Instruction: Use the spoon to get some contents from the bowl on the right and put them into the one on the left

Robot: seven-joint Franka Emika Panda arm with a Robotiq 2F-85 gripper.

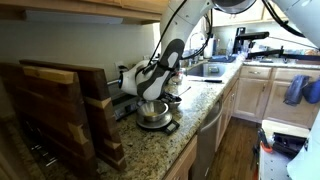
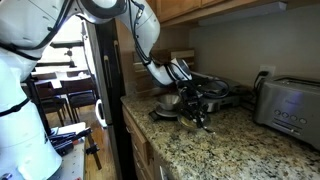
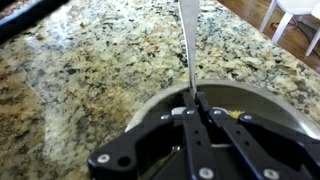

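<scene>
Speckled granite countertop (image 3: 70, 90) in a kitchen, with wooden boards (image 1: 60, 115) standing upright at its near end in an exterior view. Farther along, close to the front edge, fingers (image 3: 199, 118) pressed tight together on a metal spoon (image 3: 188, 40), low over a steel bowl (image 3: 265, 95), the spoon's free length reaching out past the rim and above bare stone; contents of the bowl yellow. Farthest off, pale cabinets (image 1: 255, 95) across the room; chrome toaster (image 2: 290, 100) by the back wall, well apart from the bowl.
</scene>
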